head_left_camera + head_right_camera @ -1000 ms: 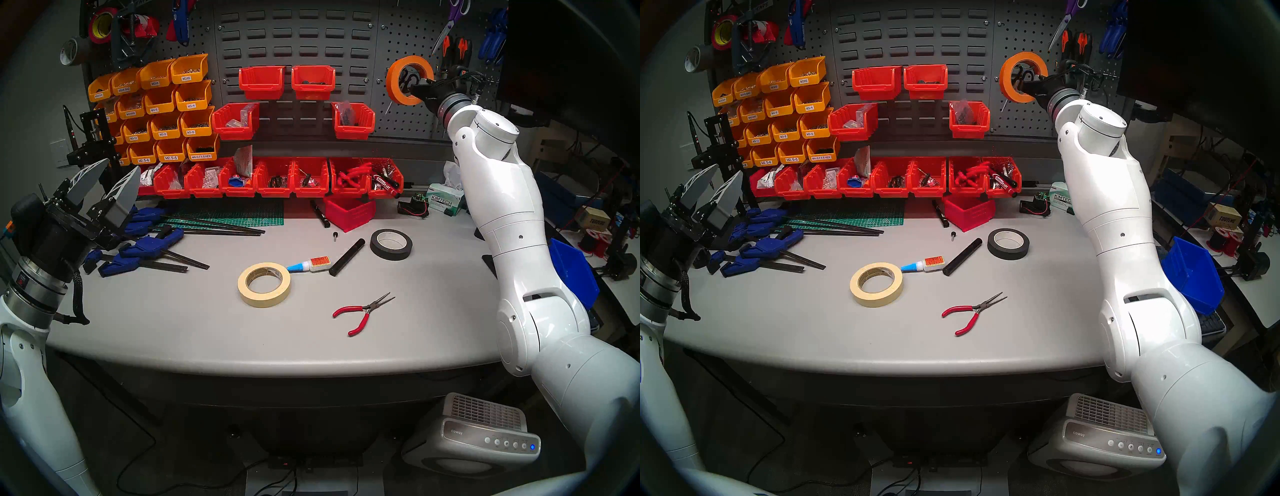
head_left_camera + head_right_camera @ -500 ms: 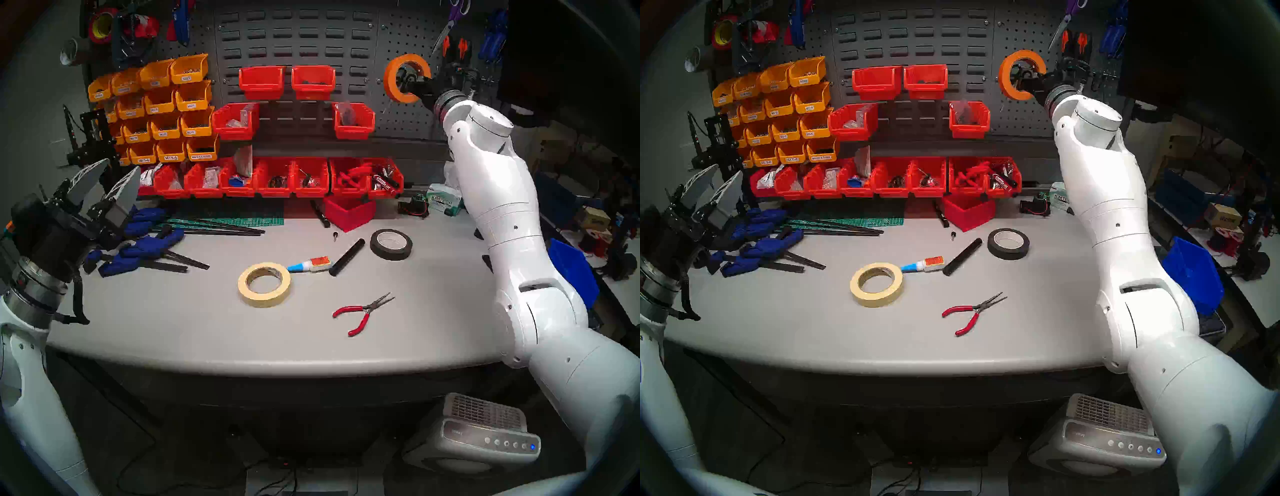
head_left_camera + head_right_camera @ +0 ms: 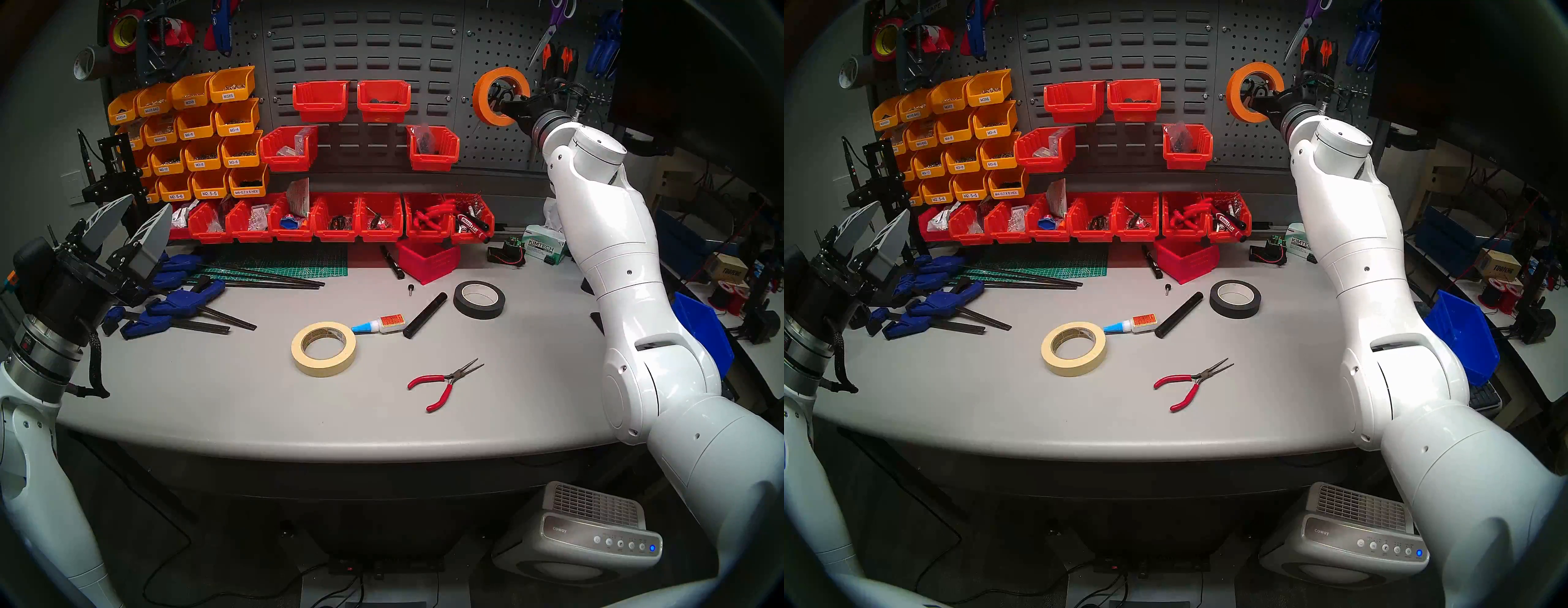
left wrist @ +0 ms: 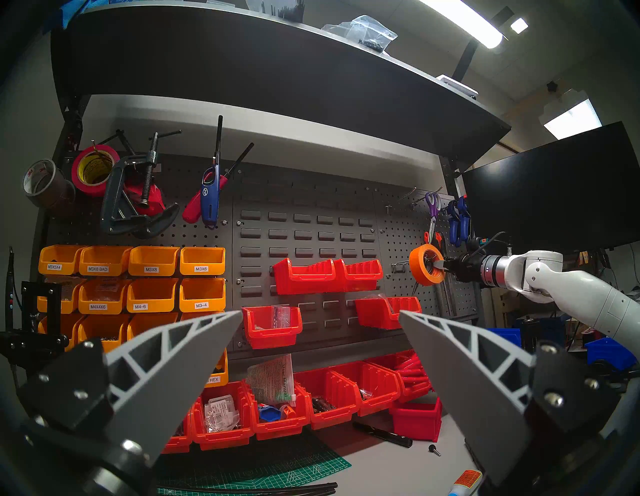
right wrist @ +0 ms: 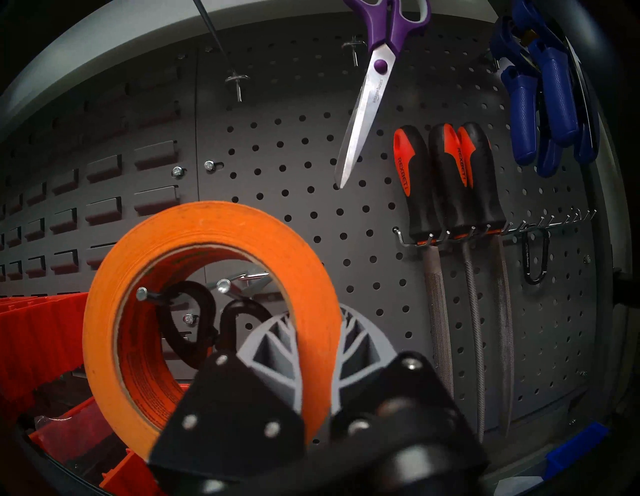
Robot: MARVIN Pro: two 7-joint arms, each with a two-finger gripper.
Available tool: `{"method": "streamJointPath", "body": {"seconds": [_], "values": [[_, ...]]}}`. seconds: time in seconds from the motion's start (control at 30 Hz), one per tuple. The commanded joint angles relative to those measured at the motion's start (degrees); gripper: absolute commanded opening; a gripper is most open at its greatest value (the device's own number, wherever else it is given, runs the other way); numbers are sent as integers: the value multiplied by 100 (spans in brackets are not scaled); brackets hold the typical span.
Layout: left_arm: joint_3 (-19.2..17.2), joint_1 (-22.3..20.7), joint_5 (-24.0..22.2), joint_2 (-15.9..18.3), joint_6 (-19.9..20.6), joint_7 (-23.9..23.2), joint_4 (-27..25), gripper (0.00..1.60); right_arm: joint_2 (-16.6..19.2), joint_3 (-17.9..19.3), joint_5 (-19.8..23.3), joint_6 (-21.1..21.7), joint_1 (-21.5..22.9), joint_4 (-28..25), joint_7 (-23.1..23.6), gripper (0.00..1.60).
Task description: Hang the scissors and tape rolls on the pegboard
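Right tool [image 5: 311,350] pinching orange tape roll [image 5: 211,311] at hook [image 5: 145,294] – early release drops it – left tool [image 4: 320,346] spread, idle.

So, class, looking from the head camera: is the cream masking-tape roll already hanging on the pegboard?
No, the cream masking-tape roll lies flat on the grey table, well in front of the pegboard.

Ceiling panels [image 4: 491,31] are glowing brightly above the pegboard [image 4: 398,242], throwing even light across the grey surface [image 3: 212,403] below it. Beneath that surface everything is falling into deep shadow. All 4 views are bending straight lines and fading into a dark rim. Near the pegboard, the orange tape roll [image 5: 207,311] and the fingers [image 5: 270,350] are showing soft, out of focus.
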Motion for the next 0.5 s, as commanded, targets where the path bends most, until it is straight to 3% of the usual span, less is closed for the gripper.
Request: {"method": "streamJointPath", "body": {"seconds": [0.0, 0.47], "values": [[-10, -60, -46, 2, -13, 11, -110, 160, -66, -8, -78, -186, 478, 128, 4, 0], [-10, -59, -45, 3, -15, 9, -108, 160, -217, -9, -129, -350, 743, 586, 36, 0]]}}
